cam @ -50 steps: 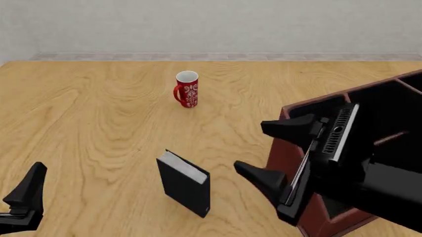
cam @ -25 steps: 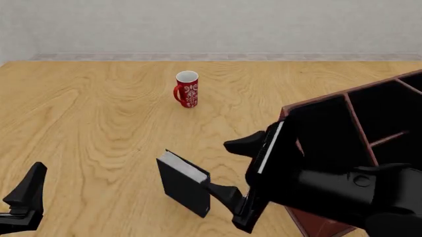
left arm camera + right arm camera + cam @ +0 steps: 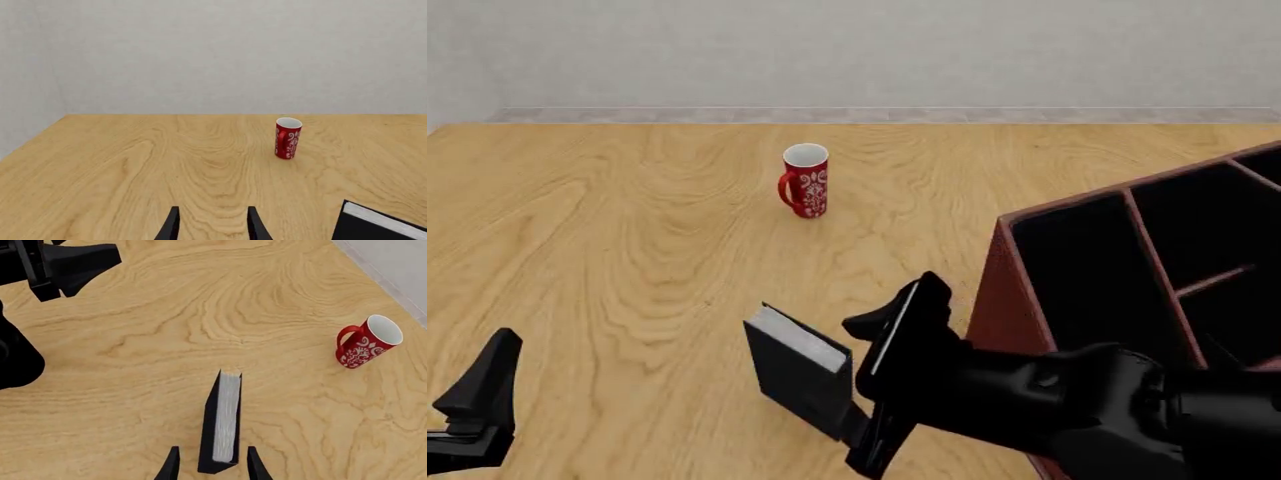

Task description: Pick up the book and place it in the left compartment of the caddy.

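Note:
The black book (image 3: 798, 372) with white page edges stands upright on the wooden table, left of the caddy (image 3: 1004, 262). My right gripper (image 3: 857, 392) is open at the book's right end, one finger on each side, apart from the covers. In the right wrist view the book (image 3: 224, 420) reaches in between the fingertips of the right gripper (image 3: 212, 467). The left compartment (image 3: 1081, 285) is a long black slot behind the right arm. My left gripper (image 3: 212, 227) hangs open and empty low at the front left, its finger (image 3: 487, 385) well left of the book (image 3: 373, 225).
A red mug (image 3: 806, 180) with a white pattern stands farther back on the table, also in the wrist views as the mug (image 3: 287, 137) and mug (image 3: 365, 342). The left arm (image 3: 67, 262) crosses a corner of the right wrist view. A grey wall borders the far edge.
My right gripper has swung from in front of the caddy leftward and down, and its open fingers now straddle the book's end. The book, the mug and the left arm have not moved.

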Available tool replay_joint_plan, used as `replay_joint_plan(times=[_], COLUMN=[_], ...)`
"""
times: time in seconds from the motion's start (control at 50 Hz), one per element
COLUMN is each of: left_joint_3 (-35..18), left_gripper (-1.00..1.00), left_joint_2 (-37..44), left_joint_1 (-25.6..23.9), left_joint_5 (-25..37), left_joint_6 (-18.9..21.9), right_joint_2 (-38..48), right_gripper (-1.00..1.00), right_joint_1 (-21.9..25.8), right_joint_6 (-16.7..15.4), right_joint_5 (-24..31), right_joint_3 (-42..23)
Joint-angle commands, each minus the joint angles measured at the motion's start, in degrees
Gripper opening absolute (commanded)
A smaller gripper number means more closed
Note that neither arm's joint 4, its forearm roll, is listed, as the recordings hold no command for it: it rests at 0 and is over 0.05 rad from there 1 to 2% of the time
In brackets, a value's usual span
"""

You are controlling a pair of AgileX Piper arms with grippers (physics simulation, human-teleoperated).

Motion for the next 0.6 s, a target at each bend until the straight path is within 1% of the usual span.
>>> replay_joint_plan(times=[0.02,0.14,0.28,0.58,0.6], left_joint_3=[0.0,0.0,0.0,0.0,0.0], left_gripper=[1.0,1.0,1.0,1.0,1.0], left_joint_2=[0.0,0.0,0.0,0.0,0.0], left_joint_1=[0.0,0.0,0.0,0.0,0.0], left_joint_5=[0.0,0.0,0.0,0.0,0.0], left_joint_6=[0.0,0.0,0.0,0.0,0.0], right_joint_2=[5.4,8.4,11.1,13.7,13.5], right_gripper=[1.0,1.0,1.0,1.0,-1.0], right_joint_1=[-0.4,-1.8,-2.6,-3.8,-3.9], right_joint_6=[-0.2,-1.0,-1.2,-1.4,-1.5], right_joint_5=[-3.4,-5.4,-7.0,-8.8,-8.9], right_joint_3=[0.3,0.4,-0.1,0.0,0.1])
